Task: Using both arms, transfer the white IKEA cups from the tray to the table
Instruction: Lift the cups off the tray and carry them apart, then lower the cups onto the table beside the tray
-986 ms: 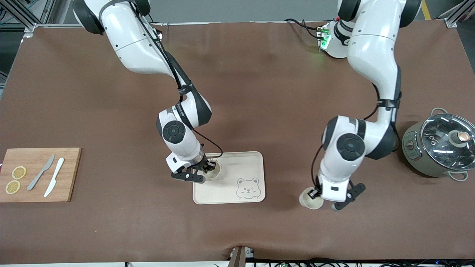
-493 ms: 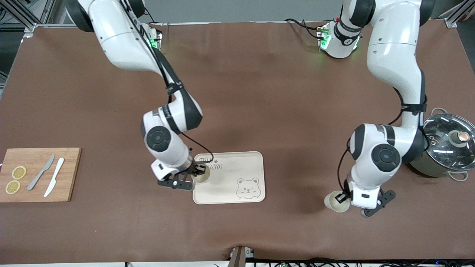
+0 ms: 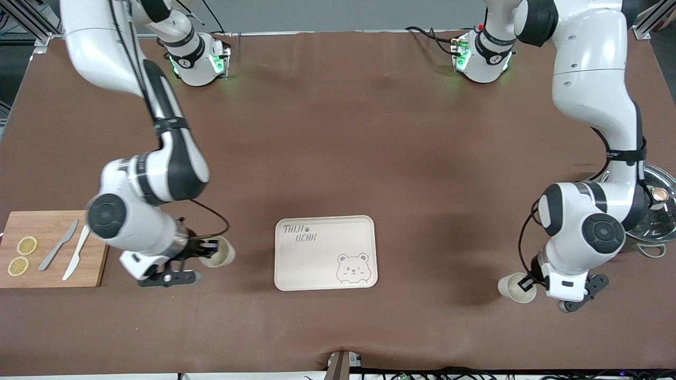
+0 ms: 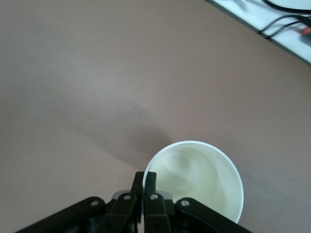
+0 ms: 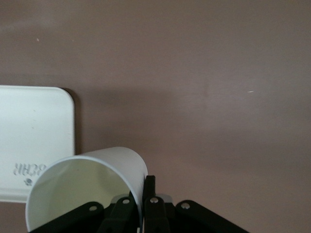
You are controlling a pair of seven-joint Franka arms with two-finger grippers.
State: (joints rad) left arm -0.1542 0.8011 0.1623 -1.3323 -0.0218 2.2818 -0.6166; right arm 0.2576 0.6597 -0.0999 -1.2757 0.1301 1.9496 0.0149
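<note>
While both arms are extended over the brown, matte, faintly creased table covering (image 3: 338,132), each small black two-finger gripper is clamped on the rim of a cup.

The right gripper (image 3: 203,253) pinches the wall of a small plain cream-white round tumbler without handle (image 3: 219,252). This cup is carried tilted, its mouth turned sideways, over the table between the rectangular pale wooden cutting board (image 3: 97,232) and the cream rectangular tray with rounded corners and a printed bear (image 3: 325,232). In the right wrist view the right gripper (image 5: 145,196) grips the thin rim of the same tumbler (image 5: 97,179), one finger inside and one outside; the cup's smooth tapered wall and matte interior are visible, with a corner of the tray (image 5: 34,131) below it.

The left gripper (image 3: 528,283) is clenched on the rim of the second cream-white tapered tumbler (image 3: 513,288), which is over the table toward the left arm's end, well apart from the tray. It is held up off the table. In the left wrist view the left gripper (image 4: 144,180) closes on the thin rim of that cup (image 4: 204,184), whose round mouth faces the camera, smooth and pale inside.

On the cutting board lie two round lemon slices (image 3: 22,256), a grey knife (image 3: 58,244) and a white knife (image 3: 77,252). A grey-green round pot with a glossy glass lid (image 3: 657,211) stands at the left arm's end, partly hidden by that arm.
</note>
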